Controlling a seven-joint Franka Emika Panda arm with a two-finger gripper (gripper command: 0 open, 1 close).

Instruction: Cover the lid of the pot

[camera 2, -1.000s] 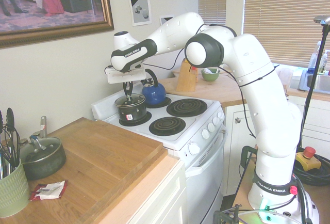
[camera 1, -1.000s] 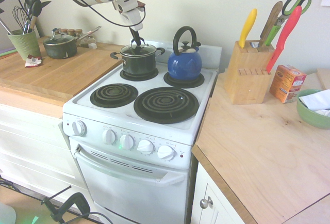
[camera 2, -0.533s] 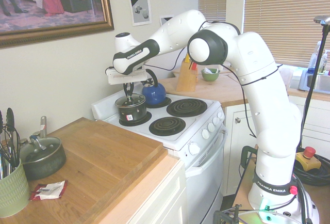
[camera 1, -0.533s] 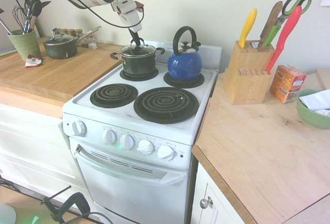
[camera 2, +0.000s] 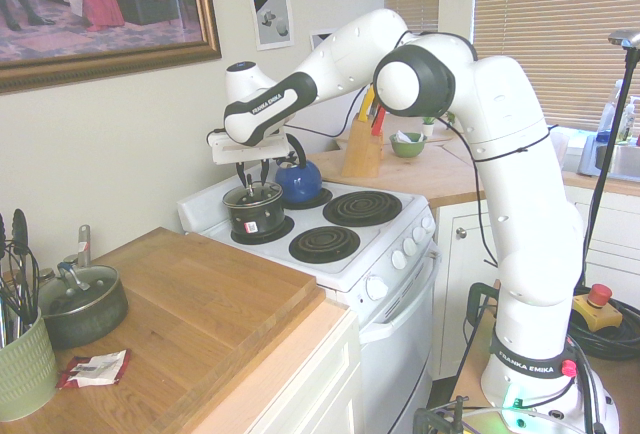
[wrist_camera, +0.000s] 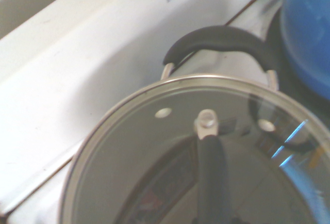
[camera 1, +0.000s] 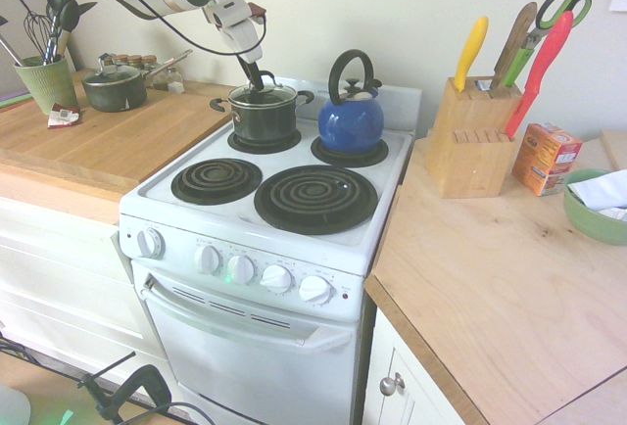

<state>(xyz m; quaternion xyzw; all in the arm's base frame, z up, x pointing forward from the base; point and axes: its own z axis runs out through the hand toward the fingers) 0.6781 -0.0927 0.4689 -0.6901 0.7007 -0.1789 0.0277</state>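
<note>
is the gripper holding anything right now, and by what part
Nothing. The lid sits on the pot, and the gripper is just above its handle, fingers apart.

Up close, the lid (wrist_camera: 206,152) runs off the wrist view's lower edge, so only part of its rim shows, and the blue kettle (wrist_camera: 309,33) is cropped at the side. The pot (camera 1: 263,117) hides its back burner. From either side, the gripper (camera 2: 251,172) fingers look too small and dark to read.

Pale walls, framed painting (camera 2: 100,4), blinds-covered window (camera 2: 545,29), wooden counters (camera 1: 490,278) beside white stove (camera 1: 265,249).
</note>
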